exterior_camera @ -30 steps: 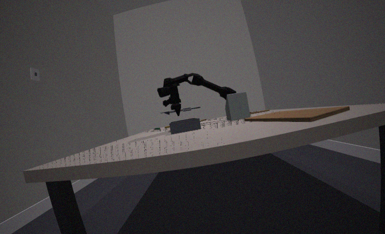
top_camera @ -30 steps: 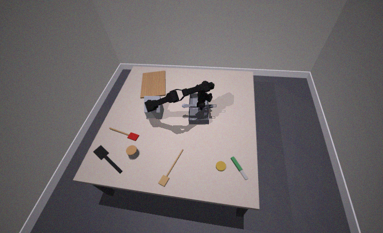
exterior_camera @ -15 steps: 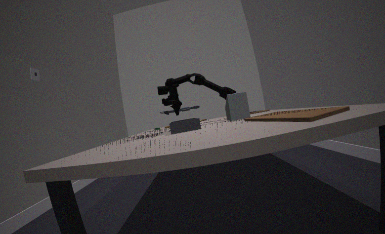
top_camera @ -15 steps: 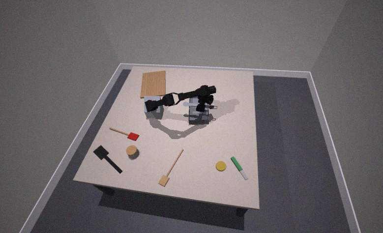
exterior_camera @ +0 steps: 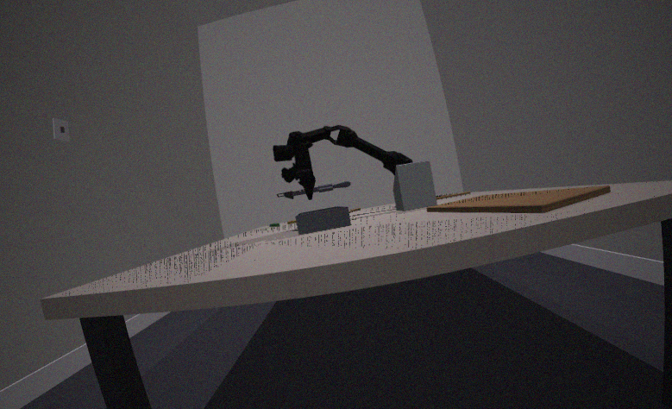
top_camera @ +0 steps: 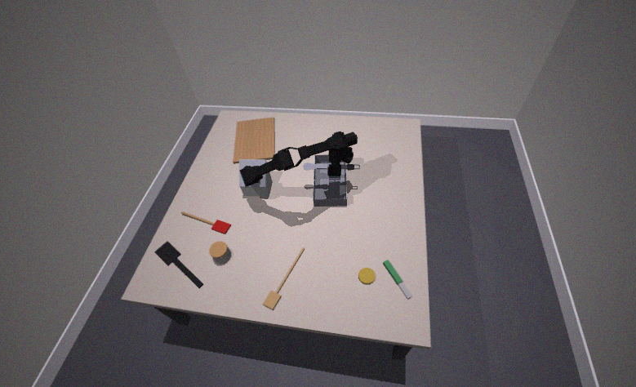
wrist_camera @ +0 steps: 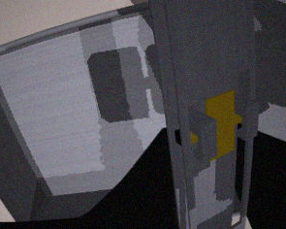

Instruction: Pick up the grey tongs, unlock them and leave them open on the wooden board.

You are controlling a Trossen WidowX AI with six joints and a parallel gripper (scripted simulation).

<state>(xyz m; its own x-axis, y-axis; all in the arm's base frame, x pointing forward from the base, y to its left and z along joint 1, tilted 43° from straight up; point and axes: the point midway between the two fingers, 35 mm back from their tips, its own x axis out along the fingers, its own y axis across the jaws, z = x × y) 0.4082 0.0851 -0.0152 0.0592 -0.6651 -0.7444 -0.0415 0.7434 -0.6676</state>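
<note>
The grey tongs hang in the air above the roasting tin. They lie about level, with the rounded tips toward the arm's base and the looped end away from it. Their arms look close together; the lock's state cannot be told. My gripper points down and is shut on the tongs, across the part with the yellow piece. The wooden board carries nothing and lies beyond the arm's base in the top view.
The arm's grey pedestal stands between the tin and the board's near corner. A red spatula, black spatula, round wooden piece, wooden spatula, yellow disc and green-handled tool lie toward the front.
</note>
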